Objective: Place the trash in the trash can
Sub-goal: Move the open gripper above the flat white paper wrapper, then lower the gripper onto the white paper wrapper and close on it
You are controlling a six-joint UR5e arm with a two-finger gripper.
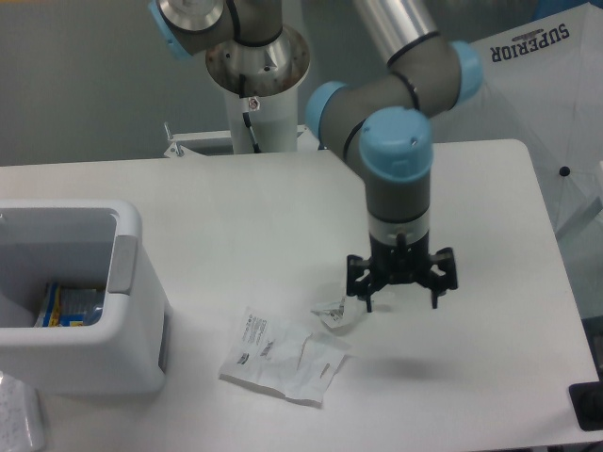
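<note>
A flat crinkled white wrapper [285, 358] with small black print lies on the table near the front. Just to its upper right sits a smaller crumpled clear plastic scrap [334, 312]. My gripper [400, 299] hangs open, fingers pointing down, just right of the scrap and partly in front of it; nothing is between its fingers. The trash can [127, 282], a white boxy bin with a grey strip on its right side, stands at the left edge, with a blue and yellow package visible inside.
The arm's base column [254, 89] rises at the back of the table. A white cloth with dark lettering [542, 85] hangs at the right. A dark object [588, 407] sits at the lower right corner.
</note>
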